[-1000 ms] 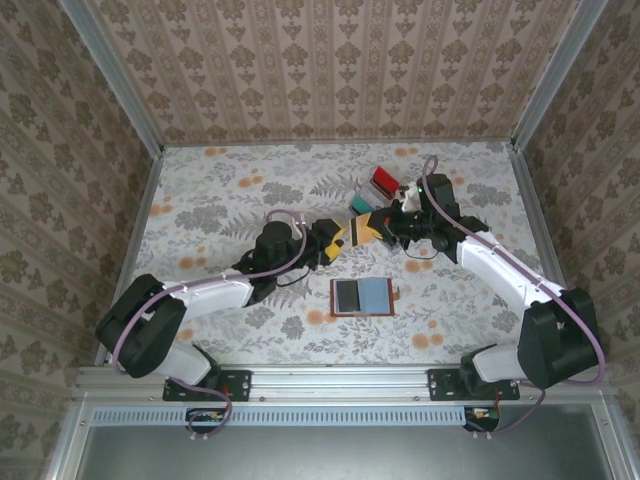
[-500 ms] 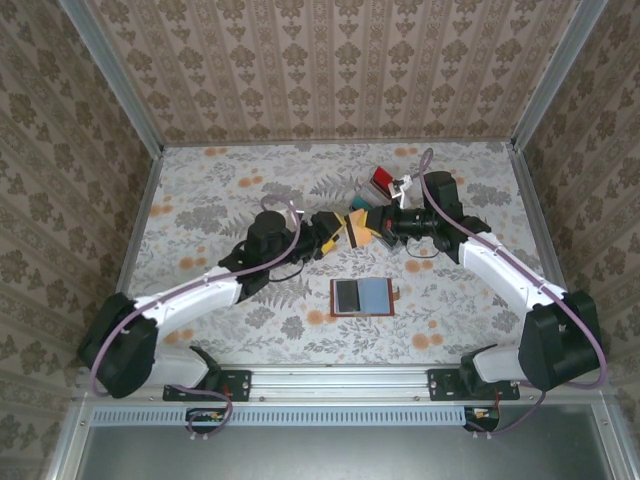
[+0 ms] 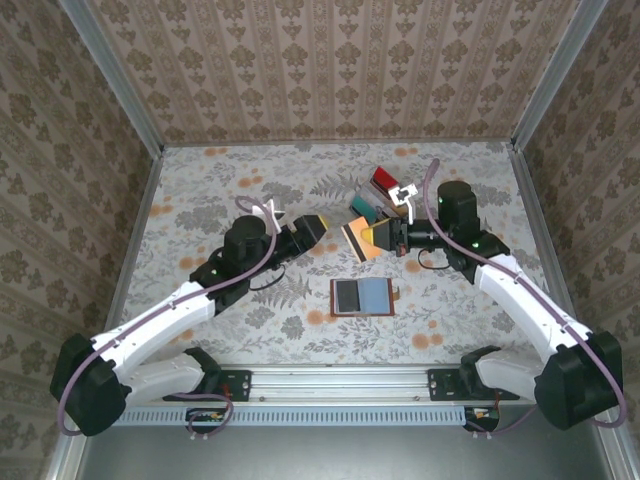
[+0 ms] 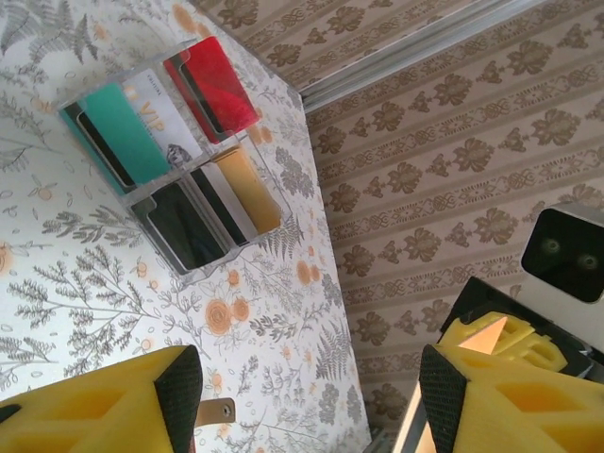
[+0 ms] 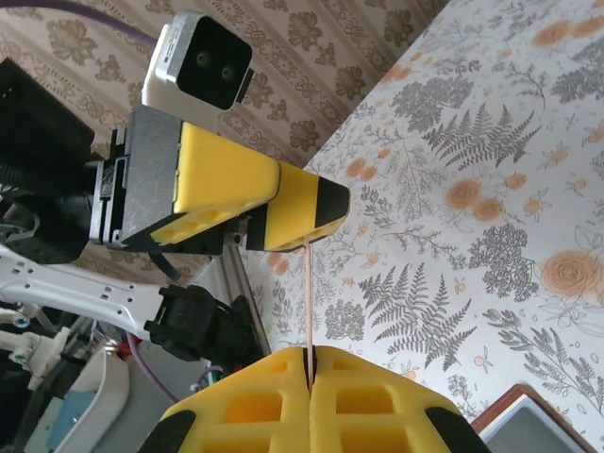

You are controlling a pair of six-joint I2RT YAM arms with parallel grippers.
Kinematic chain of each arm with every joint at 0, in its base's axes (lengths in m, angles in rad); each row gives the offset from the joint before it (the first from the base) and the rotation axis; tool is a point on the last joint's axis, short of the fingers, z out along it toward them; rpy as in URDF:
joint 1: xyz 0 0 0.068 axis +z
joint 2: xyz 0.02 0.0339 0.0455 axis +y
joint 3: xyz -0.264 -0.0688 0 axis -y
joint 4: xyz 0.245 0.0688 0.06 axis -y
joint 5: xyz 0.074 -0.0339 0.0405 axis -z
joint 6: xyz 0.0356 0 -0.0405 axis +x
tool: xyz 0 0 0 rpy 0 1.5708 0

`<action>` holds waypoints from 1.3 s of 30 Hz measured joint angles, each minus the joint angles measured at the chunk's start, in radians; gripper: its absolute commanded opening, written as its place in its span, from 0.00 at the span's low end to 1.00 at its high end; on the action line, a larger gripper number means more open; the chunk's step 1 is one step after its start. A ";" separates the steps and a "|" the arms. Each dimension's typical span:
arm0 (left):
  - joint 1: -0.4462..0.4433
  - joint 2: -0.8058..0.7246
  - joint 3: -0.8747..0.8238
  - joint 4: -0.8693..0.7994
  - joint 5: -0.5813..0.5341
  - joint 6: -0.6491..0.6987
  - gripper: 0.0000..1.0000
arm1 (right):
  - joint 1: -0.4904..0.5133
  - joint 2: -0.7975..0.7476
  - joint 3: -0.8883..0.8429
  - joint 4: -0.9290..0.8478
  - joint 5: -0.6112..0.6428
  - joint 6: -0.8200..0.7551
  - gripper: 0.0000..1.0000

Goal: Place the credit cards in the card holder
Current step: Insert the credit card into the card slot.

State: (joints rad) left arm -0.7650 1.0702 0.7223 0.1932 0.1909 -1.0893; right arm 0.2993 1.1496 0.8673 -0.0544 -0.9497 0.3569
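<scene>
In front of card holder (image 3: 362, 296), right hand (image 3: 380, 237) clenched on credit card (image 3: 356, 241) (orange); left hand (image 3: 312, 227) released, nearby.

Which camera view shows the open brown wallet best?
The top view: the wallet lies open and whole on the table, its grey and blue pockets facing up. The right wrist view catches one corner of it at the bottom edge. In the left wrist view, a small brown tab may be its clasp.
</scene>
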 measured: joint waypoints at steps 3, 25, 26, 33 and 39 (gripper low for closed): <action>0.000 0.001 -0.003 0.028 0.027 0.039 0.66 | 0.000 0.000 -0.001 0.007 -0.001 -0.010 0.02; -0.040 0.023 -0.023 0.136 0.089 0.119 0.65 | 0.059 -0.122 -0.169 0.164 0.091 -0.222 0.01; -0.040 0.023 -0.026 0.138 0.090 0.121 0.65 | 0.059 -0.122 -0.173 0.164 0.104 -0.218 0.02; -0.044 0.035 -0.031 0.162 0.101 0.126 0.65 | 0.060 -0.063 -0.148 0.196 0.161 0.053 0.04; -0.047 0.074 -0.031 0.185 0.106 0.125 0.58 | 0.060 0.003 -0.133 0.271 0.157 0.330 0.03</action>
State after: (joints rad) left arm -0.8120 1.1439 0.6910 0.3786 0.2966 -0.9642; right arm 0.3592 1.1526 0.7341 0.2169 -0.7925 0.6872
